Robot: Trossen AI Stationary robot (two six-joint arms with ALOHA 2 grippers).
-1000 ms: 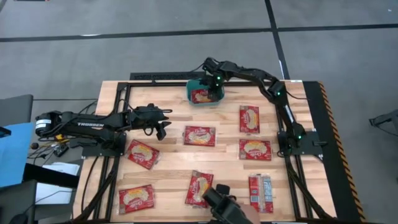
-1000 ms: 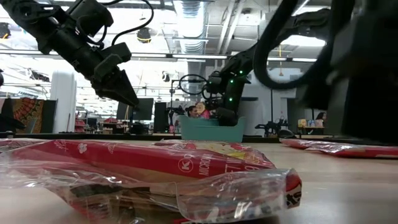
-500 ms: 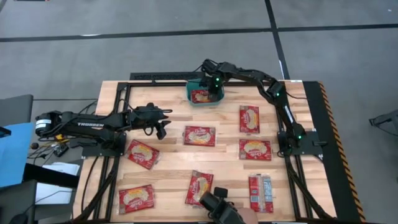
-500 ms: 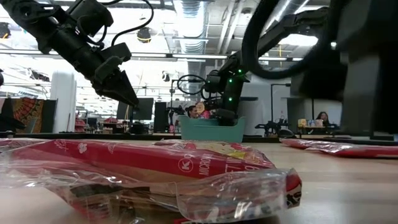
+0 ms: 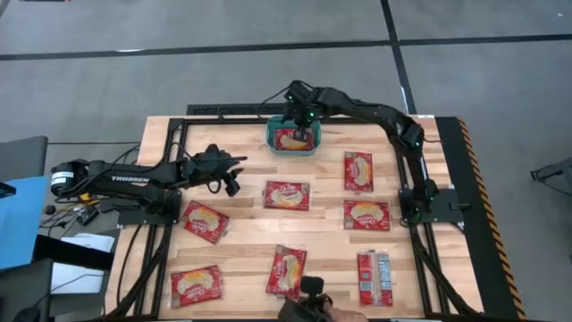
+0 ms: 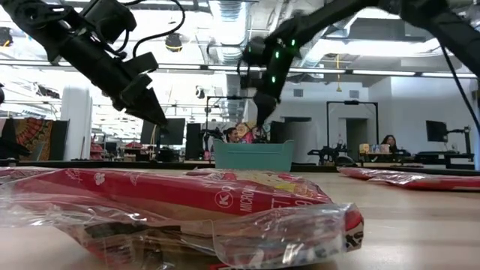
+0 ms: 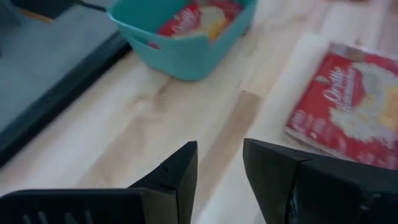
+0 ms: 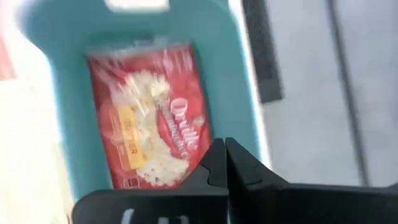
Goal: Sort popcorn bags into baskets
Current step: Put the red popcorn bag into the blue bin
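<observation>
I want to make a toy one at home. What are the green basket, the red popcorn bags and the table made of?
Basket: looks like smooth teal plastic, one moulded piece with rounded corners. Popcorn bags: probably thin shiny plastic film, crinkled and see-through at the edges. Table: pale wooden planks, with visible grain and seams.

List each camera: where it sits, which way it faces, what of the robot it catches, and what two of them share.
High view: above the table, looking straight down; both arms, the teal basket, loose popcorn bags.
Low view: at tabletop height, looking level across to the room; a popcorn bag close up, both arms overhead.
Left wrist view: on the left arm, looking past the left pincer, parted, at the basket.
Right wrist view: on the right arm, looking down past the right pincer, shut and empty, into the basket.
Shared: both wrist views show the bag in the basket.
</observation>
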